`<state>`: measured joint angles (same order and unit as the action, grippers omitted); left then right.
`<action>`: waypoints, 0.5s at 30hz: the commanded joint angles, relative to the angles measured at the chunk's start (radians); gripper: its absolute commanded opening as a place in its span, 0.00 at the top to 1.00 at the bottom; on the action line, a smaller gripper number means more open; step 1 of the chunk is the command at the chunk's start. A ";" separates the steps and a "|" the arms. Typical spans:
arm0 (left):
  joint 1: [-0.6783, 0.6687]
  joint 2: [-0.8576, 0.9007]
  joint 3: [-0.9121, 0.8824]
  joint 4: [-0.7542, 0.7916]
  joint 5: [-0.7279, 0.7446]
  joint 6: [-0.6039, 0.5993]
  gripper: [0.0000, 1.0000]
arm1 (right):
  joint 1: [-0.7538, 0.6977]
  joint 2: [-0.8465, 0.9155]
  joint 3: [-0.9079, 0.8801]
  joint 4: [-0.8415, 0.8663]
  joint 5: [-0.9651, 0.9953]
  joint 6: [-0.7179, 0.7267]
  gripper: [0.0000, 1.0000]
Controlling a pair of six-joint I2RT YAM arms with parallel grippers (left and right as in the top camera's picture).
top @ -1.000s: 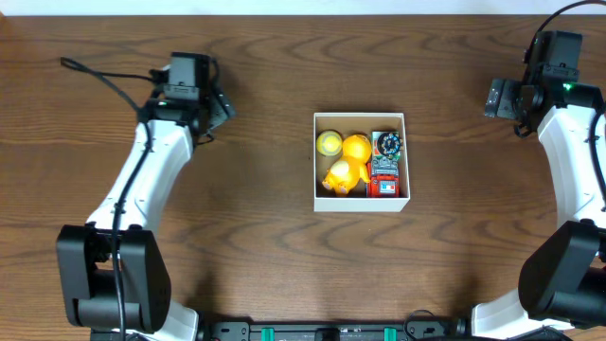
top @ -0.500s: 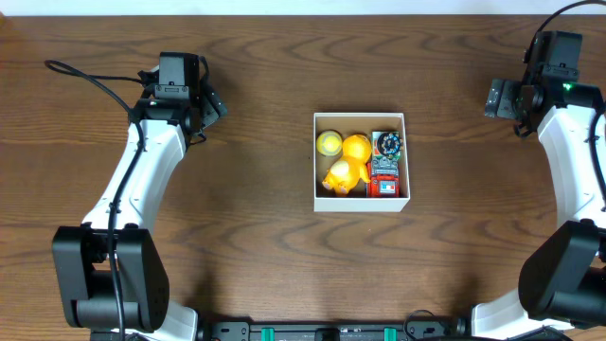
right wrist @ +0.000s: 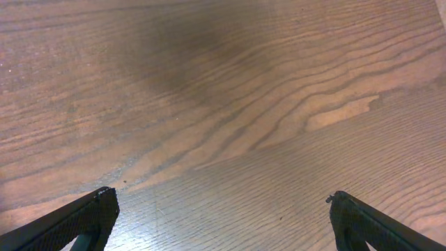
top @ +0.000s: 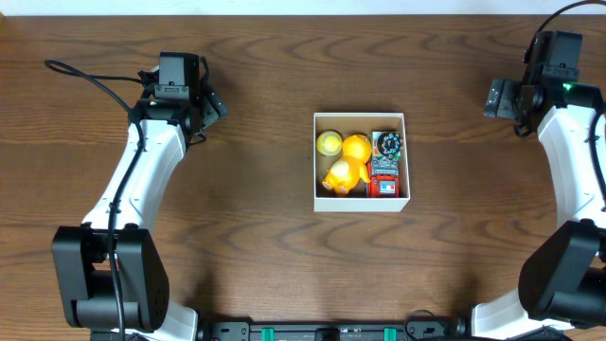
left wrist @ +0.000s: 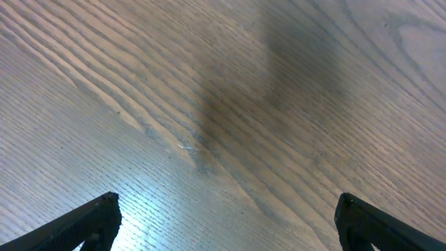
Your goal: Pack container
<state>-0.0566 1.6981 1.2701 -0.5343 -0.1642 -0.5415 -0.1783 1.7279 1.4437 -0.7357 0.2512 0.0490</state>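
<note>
Dark wood-grain table — container centred.

Container central, toys inside; left arm, right arm well away.

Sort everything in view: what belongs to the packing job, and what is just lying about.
Job:
- container
- yellow toys inside it
- red toy inside it

Lying about:
- wooden table underneath
</note>
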 commanded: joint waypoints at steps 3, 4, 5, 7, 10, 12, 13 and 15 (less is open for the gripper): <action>0.003 0.000 0.010 -0.003 -0.013 0.010 0.02 | -0.005 0.009 0.015 0.002 0.004 0.017 0.01; 0.003 0.000 0.010 -0.003 -0.013 0.010 0.02 | -0.005 0.009 0.015 0.002 0.003 0.017 0.01; 0.003 0.000 0.010 -0.003 -0.013 0.010 0.02 | -0.005 0.009 0.015 0.002 0.004 0.017 0.01; 0.003 0.000 0.010 -0.003 -0.013 0.010 0.02 | -0.005 0.009 0.015 0.002 0.004 0.017 0.01; 0.003 0.000 0.010 -0.003 -0.013 0.010 0.02 | -0.005 0.009 0.015 0.002 0.003 0.017 0.01; 0.003 0.000 0.010 -0.003 -0.013 0.010 0.02 | -0.005 0.009 0.015 0.002 0.003 0.017 0.01; 0.003 0.001 0.010 -0.003 -0.013 0.010 0.02 | -0.005 0.009 0.015 0.002 0.003 0.017 0.02; 0.003 0.000 0.010 -0.004 -0.013 0.010 0.02 | -0.005 0.009 0.015 0.002 0.003 0.017 0.01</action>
<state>-0.0566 1.6981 1.2701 -0.5346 -0.1642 -0.5415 -0.1783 1.7279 1.4437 -0.7357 0.2512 0.0490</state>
